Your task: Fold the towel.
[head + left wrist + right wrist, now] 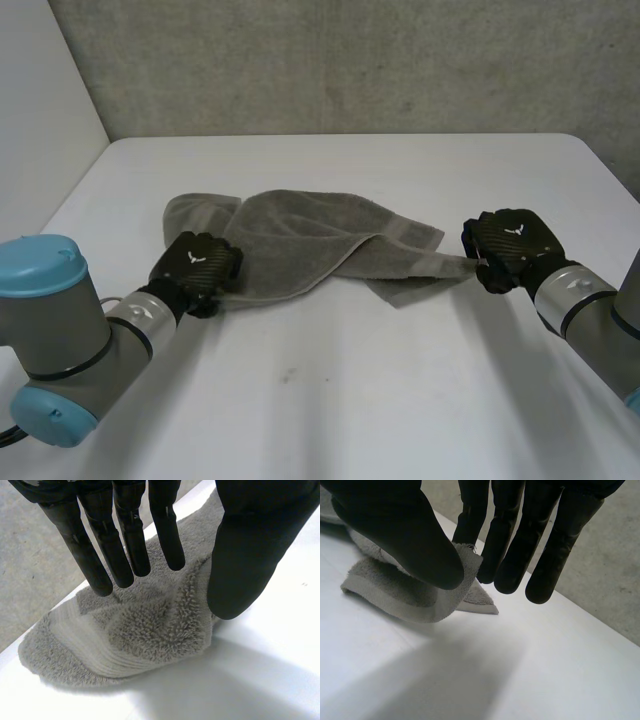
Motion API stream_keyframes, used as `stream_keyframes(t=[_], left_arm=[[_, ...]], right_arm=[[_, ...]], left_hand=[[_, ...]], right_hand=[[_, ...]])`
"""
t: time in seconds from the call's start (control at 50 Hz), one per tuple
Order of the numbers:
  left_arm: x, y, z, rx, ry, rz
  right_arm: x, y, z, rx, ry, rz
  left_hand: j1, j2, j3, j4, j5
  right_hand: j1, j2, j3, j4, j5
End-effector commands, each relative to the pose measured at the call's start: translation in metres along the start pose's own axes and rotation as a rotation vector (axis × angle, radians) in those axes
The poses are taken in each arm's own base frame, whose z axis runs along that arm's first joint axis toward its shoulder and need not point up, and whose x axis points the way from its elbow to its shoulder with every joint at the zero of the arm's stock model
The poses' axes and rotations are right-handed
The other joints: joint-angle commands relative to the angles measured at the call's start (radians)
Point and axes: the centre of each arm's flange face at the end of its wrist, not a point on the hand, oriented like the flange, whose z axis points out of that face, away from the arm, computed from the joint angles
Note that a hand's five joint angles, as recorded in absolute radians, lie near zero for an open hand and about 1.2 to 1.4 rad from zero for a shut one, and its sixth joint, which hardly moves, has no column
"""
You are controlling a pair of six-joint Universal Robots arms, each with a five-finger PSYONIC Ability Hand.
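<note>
Nearest me, lower left, my grey left arm [60, 340] reaches over the white table [330, 400]. Rumpled grey terry towel [300, 240] lies mid-frame. Left hand [197, 268], fingers straight and spread, is over its left end; right hand [512, 248] pinches its right corner, thumb against fingers.

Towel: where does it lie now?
In the head view, the towel lies across the table, left robot hand at its left end, right robot hand pinching its right corner.

Plain lab or robot test room: bare white table [330, 410] against a rough grey concrete wall [350, 60], grey left arm [60, 330] and right arm [585, 305] reaching over it.
</note>
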Motion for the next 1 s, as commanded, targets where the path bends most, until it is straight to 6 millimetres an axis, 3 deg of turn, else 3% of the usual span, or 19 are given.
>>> stream_keyframes(t=[0.02, 0.08, 0.26, 0.42, 0.46, 0.5, 0.52, 0.56, 0.58, 0.62, 0.64, 0.68, 0.7, 0.72, 0.74, 0.78, 0.9, 0.96, 1.0], left_arm=[[-0.012, 0.01, 0.006, -0.037, -0.088, -0.004], [-0.015, 0.011, 0.007, -0.04, -0.112, -0.003], [-0.036, 0.022, 0.018, -0.023, -0.219, 0.002], [-0.042, 0.02, 0.019, -0.014, -0.23, 0.003], [-0.044, 0.014, 0.018, 0.001, -0.236, 0.009], [-0.056, -0.017, 0.007, 0.078, -0.275, 0.03], [-0.056, -0.017, 0.007, 0.078, -0.275, 0.03], [-0.067, -0.049, -0.009, 0.157, -0.313, 0.056], [-0.067, -0.049, -0.009, 0.157, -0.314, 0.056], [-0.075, -0.086, -0.029, 0.234, -0.317, 0.079], [-0.075, -0.086, -0.029, 0.234, -0.317, 0.079], [-0.079, -0.126, -0.055, 0.307, -0.282, 0.102], [-0.079, -0.126, -0.055, 0.307, -0.281, 0.102], [-0.08, -0.143, -0.068, 0.325, -0.257, 0.11], [-0.08, -0.143, -0.068, 0.325, -0.257, 0.111], [-0.08, -0.168, -0.091, 0.33, -0.21, 0.115], [-0.09, -0.176, -0.106, 0.253, -0.192, 0.088], [-0.099, -0.162, -0.103, 0.151, -0.189, 0.053], [-0.101, -0.134, -0.085, 0.016, -0.138, -0.005]], right_arm=[[0.003, -0.001, 0.0, 0.003, 0.008, 0.052], [0.004, -0.001, 0.0, -0.002, 0.01, 0.055], [0.003, 0.0, -0.001, -0.006, 0.007, 0.056], [0.003, -0.003, 0.0, 0.001, 0.009, 0.049], [0.005, -0.008, 0.001, 0.007, 0.012, 0.038], [0.009, -0.014, 0.002, 0.011, 0.017, 0.033], [0.009, -0.014, 0.002, 0.011, 0.017, 0.033], [0.017, -0.044, -0.008, 0.047, 0.031, 0.014], [0.017, -0.045, -0.008, 0.047, 0.032, 0.014], [0.025, -0.088, -0.029, 0.094, 0.043, -0.015], [0.025, -0.088, -0.03, 0.094, 0.043, -0.015], [0.031, -0.126, -0.049, 0.131, 0.054, -0.051], [0.031, -0.126, -0.049, 0.131, 0.055, -0.051], [0.034, -0.142, -0.058, 0.143, 0.064, -0.074], [0.037, -0.155, -0.067, 0.147, 0.072, -0.103], [0.038, -0.167, -0.077, 0.151, 0.08, -0.14], [0.035, -0.179, -0.101, 0.06, 0.07, -0.3], [0.034, -0.176, -0.102, 0.028, 0.056, -0.324], [0.03, -0.159, -0.09, -0.054, 0.009, -0.353]], left_hand=[[0.111, 0.114, 0.115, 0.115, 0.116], [0.153, 0.156, 0.156, 0.157, 0.157], [0.698, 0.701, 0.701, 0.702, 0.702], [0.698, 0.701, 0.702, 0.702, 0.703], [0.698, 0.701, 0.702, 0.702, 0.703], [0.698, 0.701, 0.702, 0.702, 0.703], [0.698, 0.701, 0.702, 0.702, 0.703], [0.698, 0.701, 0.702, 0.702, 0.703], [0.698, 0.701, 0.702, 0.702, 0.703], [0.698, 0.701, 0.702, 0.702, 0.703], [0.698, 0.701, 0.702, 0.702, 0.703], [0.698, 0.701, 0.702, 0.702, 0.703], [0.698, 0.701, 0.702, 0.702, 0.703], [0.698, 0.701, 0.702, 0.702, 0.703], [0.698, 0.701, 0.702, 0.702, 0.703], [0.698, 0.701, 0.702, 0.702, 0.703], [0.698, 0.701, 0.702, 0.702, 0.703], [0.698, 0.701, 0.702, 0.702, 0.703], [0.698, 0.701, 0.702, 0.702, 0.703]], right_hand=[[0.432, 0.224, 0.21, 0.202, 0.233], [0.432, 0.224, 0.21, 0.202, 0.233], [0.432, 0.224, 0.21, 0.202, 0.233], [0.432, 0.224, 0.21, 0.202, 0.233], [0.432, 0.224, 0.21, 0.202, 0.233], [0.432, 0.224, 0.21, 0.202, 0.233], [0.432, 0.224, 0.21, 0.202, 0.233], [0.432, 0.224, 0.21, 0.202, 0.233], [0.432, 0.224, 0.21, 0.202, 0.233], [0.432, 0.224, 0.21, 0.202, 0.233], [0.432, 0.224, 0.21, 0.202, 0.233], [0.432, 0.224, 0.21, 0.202, 0.233], [0.432, 0.224, 0.21, 0.202, 0.233], [0.432, 0.224, 0.21, 0.202, 0.233], [0.432, 0.224, 0.21, 0.202, 0.233], [0.432, 0.224, 0.21, 0.202, 0.233], [0.432, 0.224, 0.21, 0.202, 0.233], [0.432, 0.224, 0.21, 0.202, 0.233], [0.432, 0.224, 0.21, 0.202, 0.233]])
